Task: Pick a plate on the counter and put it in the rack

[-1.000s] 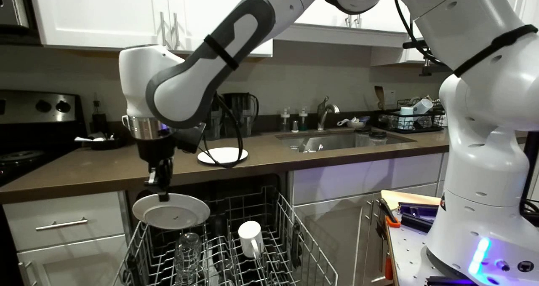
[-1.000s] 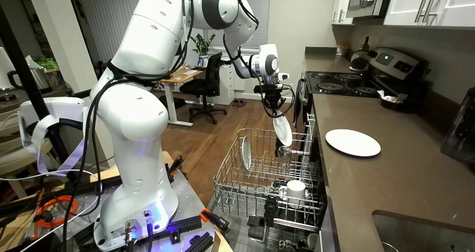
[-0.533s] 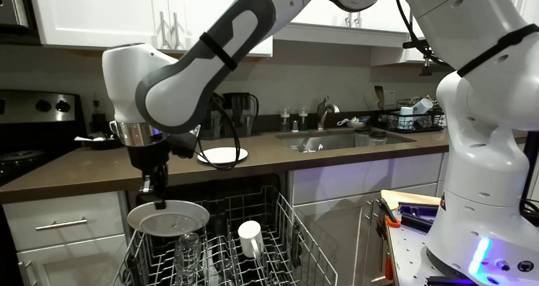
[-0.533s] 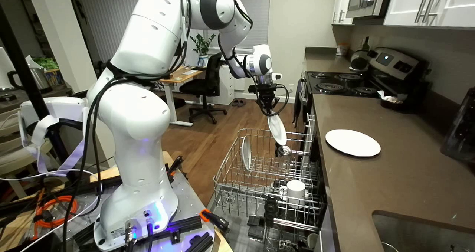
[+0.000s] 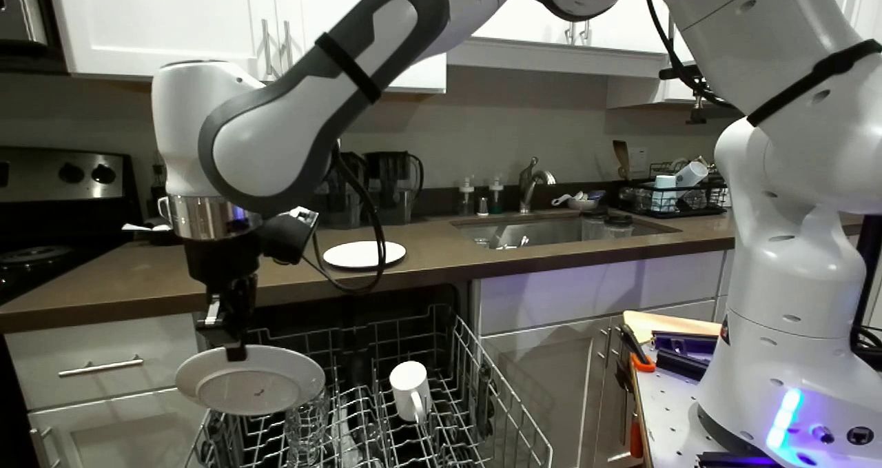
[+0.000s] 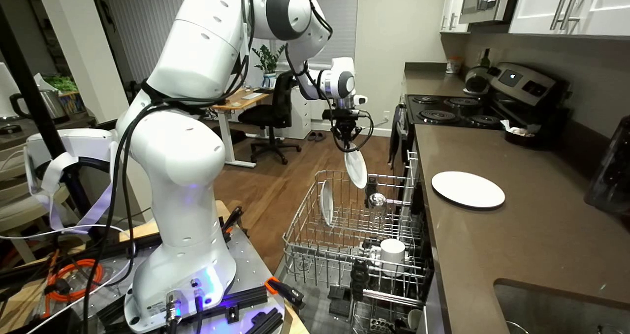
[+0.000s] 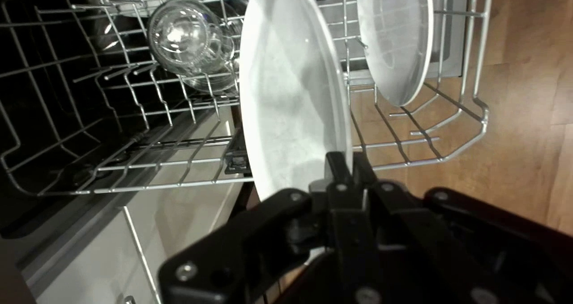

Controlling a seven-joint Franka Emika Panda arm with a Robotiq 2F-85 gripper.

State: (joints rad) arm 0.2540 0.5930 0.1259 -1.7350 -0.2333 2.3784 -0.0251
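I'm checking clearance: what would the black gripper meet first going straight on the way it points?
Likely the grey metal wire rack below, reached first by the white round plate in its black fingers; how far down is unclear.

The arm (image 6: 199, 68) arches outward, its pinched fingers (image 7: 339, 169) pointing down.

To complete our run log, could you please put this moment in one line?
gripper: shut on plate; plate: tilted, not yet set in rack; another plate: on counter
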